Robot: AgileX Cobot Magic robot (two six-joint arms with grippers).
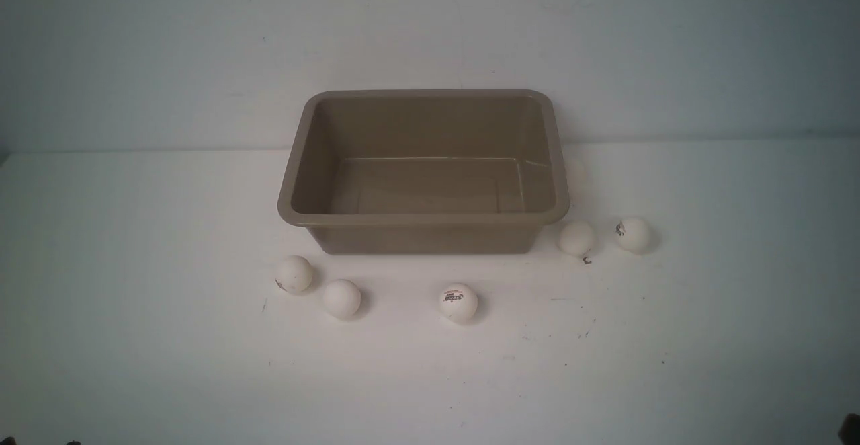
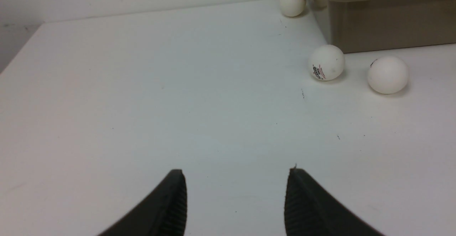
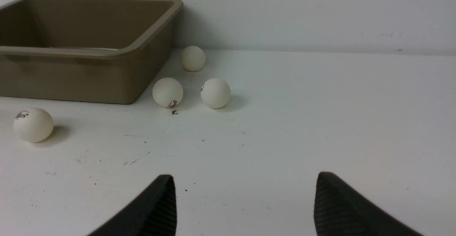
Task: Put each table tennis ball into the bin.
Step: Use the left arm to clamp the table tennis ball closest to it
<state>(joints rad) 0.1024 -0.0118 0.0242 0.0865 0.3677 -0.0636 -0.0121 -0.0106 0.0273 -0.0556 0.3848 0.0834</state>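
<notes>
- Sitting upright in the middle of the white desk, the brown-grey bin has nothing inside it.
- Five table tennis balls show in the front view, all on the desk outside the bin.
- The far-left ball and its neighbour ball lie close together near the bin's front left corner.
- The middle ball lies alone in front of the bin.
- The corner ball sits just beside the bin's front right corner, with the far-right ball near it.
- The right wrist view shows a back ball farther off, beside the bin's wall.
- The middle ball has red and dark print on top, too small to read. The far-left ball and the far-right ball each carry a small dark mark.
- The left end effector is released, its fingers apart, holding nothing.
- The right end effector is released too, spread wider, with only bare desk between its fingers.
</notes>
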